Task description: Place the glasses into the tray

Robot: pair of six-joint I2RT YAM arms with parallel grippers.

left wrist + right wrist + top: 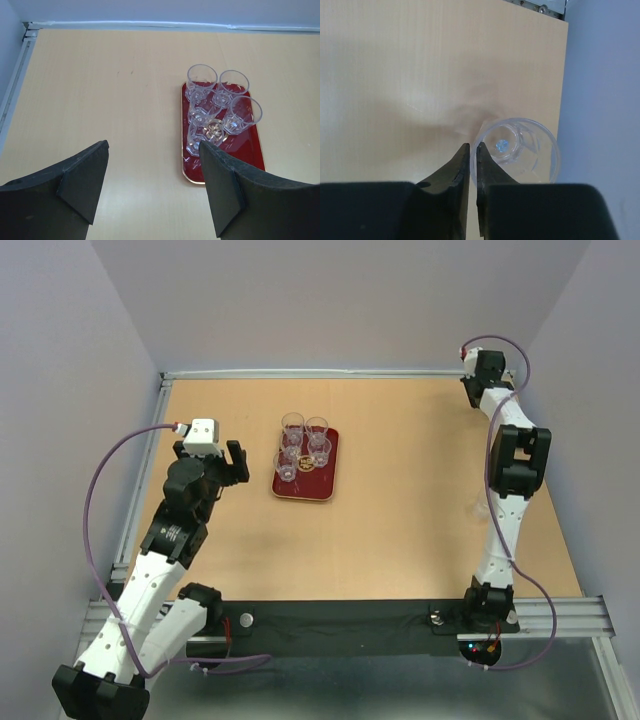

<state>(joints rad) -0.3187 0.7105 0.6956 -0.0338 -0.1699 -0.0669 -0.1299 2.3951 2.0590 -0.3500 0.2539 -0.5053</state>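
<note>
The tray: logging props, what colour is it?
Dark red tray with a pale rim; left wrist view shows it best.

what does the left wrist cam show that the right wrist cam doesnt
Only the left wrist view shows the tray with five glasses standing on it, seen past the wide-open left gripper. Only the right wrist view shows a lone glass on bare wood near the table's edge, with the right gripper nearly closed and seemingly pinching its rim. Both show the wooden table and a pale wall.
</note>
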